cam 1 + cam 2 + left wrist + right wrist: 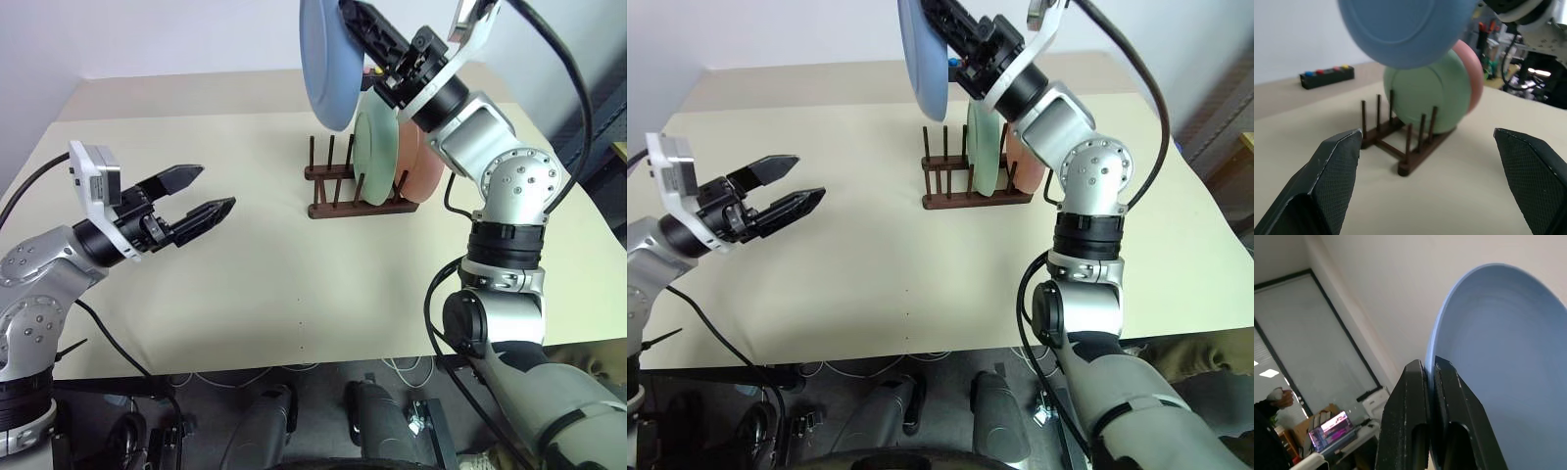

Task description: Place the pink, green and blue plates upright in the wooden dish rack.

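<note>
The right gripper (355,22) is clamped on the rim of the blue plate (326,64), holding it on edge in the air above the wooden dish rack (338,186), with the plate's lower rim hanging over the rack's left pegs and apart from them. The rack stands on the far middle of the beige table (245,284), its two base rails running left to right. The green plate (376,157) stands upright in the rack near its middle, and the pink plate (423,166) stands upright just right of it, close behind the green one. The rack's left slots, left of the green plate, are free, their thin pegs bare. The left gripper (208,201) hovers over the left part of the table, well apart from the rack, its two black fingers spread wide and holding nothing. Between that gripper and the rack lies a broad bare stretch of table, and the near half of the table up to its front edge is bare too. A small black box with coloured buttons (1326,76) sits on the table beyond the rack.
</note>
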{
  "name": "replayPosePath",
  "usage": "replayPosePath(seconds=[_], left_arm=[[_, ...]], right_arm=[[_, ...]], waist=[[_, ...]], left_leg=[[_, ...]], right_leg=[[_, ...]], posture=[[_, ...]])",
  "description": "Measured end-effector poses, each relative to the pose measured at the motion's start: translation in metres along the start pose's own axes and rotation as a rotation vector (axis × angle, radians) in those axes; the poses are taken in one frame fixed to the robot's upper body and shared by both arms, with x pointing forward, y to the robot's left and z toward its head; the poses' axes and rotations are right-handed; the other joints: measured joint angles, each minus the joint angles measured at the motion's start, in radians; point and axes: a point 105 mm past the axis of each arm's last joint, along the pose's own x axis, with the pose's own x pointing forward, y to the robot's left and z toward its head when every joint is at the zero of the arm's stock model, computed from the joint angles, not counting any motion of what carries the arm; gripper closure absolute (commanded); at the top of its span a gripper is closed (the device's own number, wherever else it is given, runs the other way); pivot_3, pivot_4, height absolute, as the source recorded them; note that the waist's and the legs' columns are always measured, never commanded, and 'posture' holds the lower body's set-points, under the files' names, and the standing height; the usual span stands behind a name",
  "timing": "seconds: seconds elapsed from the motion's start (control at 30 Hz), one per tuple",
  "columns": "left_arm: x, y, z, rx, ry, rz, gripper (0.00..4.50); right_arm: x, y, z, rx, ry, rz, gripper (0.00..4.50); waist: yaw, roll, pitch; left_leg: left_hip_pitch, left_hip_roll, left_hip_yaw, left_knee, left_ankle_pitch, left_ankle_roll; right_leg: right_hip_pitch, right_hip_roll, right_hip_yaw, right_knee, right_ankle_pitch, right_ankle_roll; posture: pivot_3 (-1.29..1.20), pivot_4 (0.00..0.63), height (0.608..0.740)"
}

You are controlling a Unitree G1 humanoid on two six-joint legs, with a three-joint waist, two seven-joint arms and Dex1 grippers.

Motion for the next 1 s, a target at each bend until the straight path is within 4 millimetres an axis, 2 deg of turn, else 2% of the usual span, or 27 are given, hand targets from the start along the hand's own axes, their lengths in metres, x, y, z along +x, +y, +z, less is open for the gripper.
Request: replayPosePath(seconds=[0.1, 0.4, 0.53, 0.63, 1.0], left_arm=[[-0.007, -0.006, 0.001, 0.024, -0.007, -0.031, 0.09], [-0.014, -0.005, 0.009, 0.093, -0.02, -0.037, 0.09], [-0.014, -0.004, 0.01, 0.11, -0.018, -0.031, 0.09], [-0.014, -0.004, 0.011, 0.116, -0.025, -0.027, 0.09], [-0.014, -0.004, 0.01, 0.112, -0.032, -0.021, 0.09]], right_arm=[[-0.006, -0.009, -0.01, 0.02, 0.02, -0.046, 4.5], [-0.014, -0.023, -0.027, 0.014, 0.064, -0.115, 4.5], [-0.017, -0.027, -0.028, 0.01, 0.06, -0.133, 4.5], [-0.025, -0.038, -0.033, 0.035, 0.06, -0.172, 4.5], [-0.026, -0.043, -0.032, 0.085, 0.028, -0.194, 4.5]], waist=[[0.001, 0.0, 0.0], [0.001, 0.0, 0.0], [0.001, 0.0, 0.0], [0.001, 0.0, 0.0], [0.001, 0.0, 0.0]], left_leg=[[0.0, 0.0, 0.0, 0.0, 0.0, 0.0], [0.0, 0.0, 0.0, 0.0, 0.0, 0.0], [0.0, 0.0, 0.0, 0.0, 0.0, 0.0], [0.0, 0.0, 0.001, 0.0, 0.0, 0.0], [0.0, 0.001, 0.001, 0.0, 0.0, 0.0]], right_leg=[[0.0, 0.0, 0.0, 0.0, 0.0, 0.0], [0.0, 0.0, 0.0, -0.001, 0.0, 0.0], [0.0, 0.0, 0.0, -0.001, 0.0, 0.0], [0.0, 0.0, 0.0, -0.001, 0.0, 0.0], [0.0, 0.001, 0.0, -0.001, 0.001, 0.0]], posture=[[0.0, 0.15, 0.74], [0.0, 0.15, 0.74], [0.0, 0.15, 0.74], [0.0, 0.15, 0.74], [0.0, 0.15, 0.74]])
